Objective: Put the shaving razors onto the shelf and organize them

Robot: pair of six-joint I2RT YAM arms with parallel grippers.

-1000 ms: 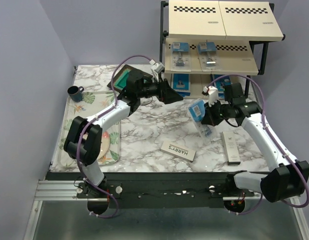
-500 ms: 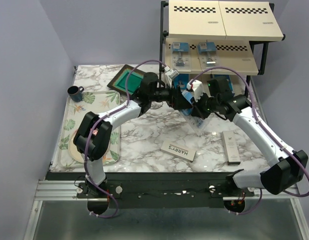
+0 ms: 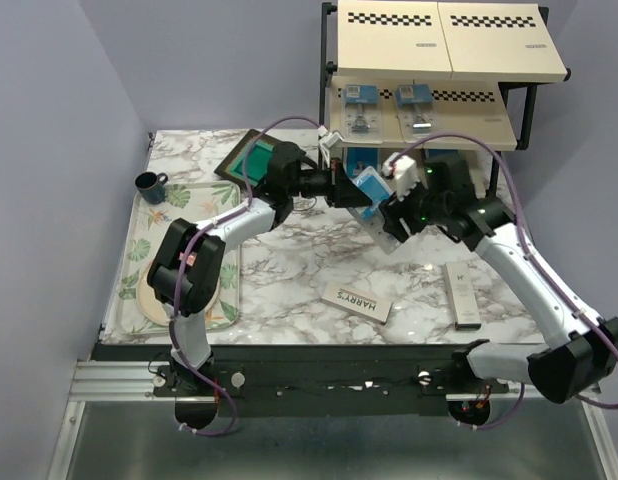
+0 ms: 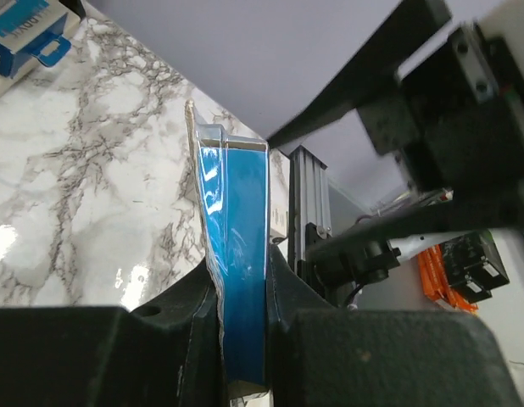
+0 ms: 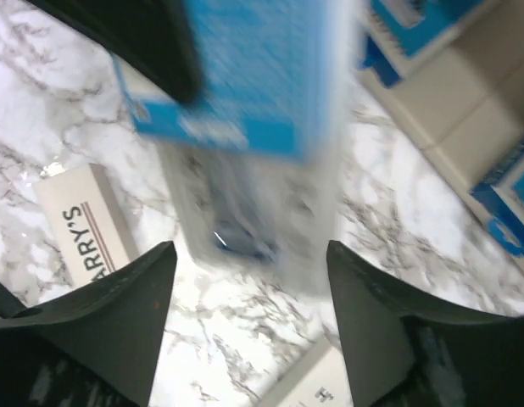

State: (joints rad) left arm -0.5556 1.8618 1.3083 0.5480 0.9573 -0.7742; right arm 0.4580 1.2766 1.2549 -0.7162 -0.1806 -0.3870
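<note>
A small clear blister pack of razors with a light-blue card (image 3: 370, 190) hangs above the table's middle, in front of the shelf (image 3: 446, 42). My left gripper (image 3: 351, 192) is shut on its card edge; the pack (image 4: 242, 237) stands clamped upright between those fingers. My right gripper (image 3: 393, 214) is open just right of the pack, which blurs past its spread fingertips (image 5: 157, 292) without touching them. Two blister packs (image 3: 361, 106) lie on the middle tier. Dark-blue boxes (image 3: 361, 160) sit on the lowest tier. Two white HARRY'S boxes (image 3: 356, 302) (image 3: 462, 294) lie on the table.
A floral tray (image 3: 161, 262) lies at the left with a dark mug (image 3: 149, 184) at its far end. A dark square frame with a green centre (image 3: 251, 157) leans behind my left arm. The shelf's black posts stand just behind both grippers.
My right gripper carried the blister pack left to meet the left gripper. The left gripper closed on it and the right gripper opened and let go.
</note>
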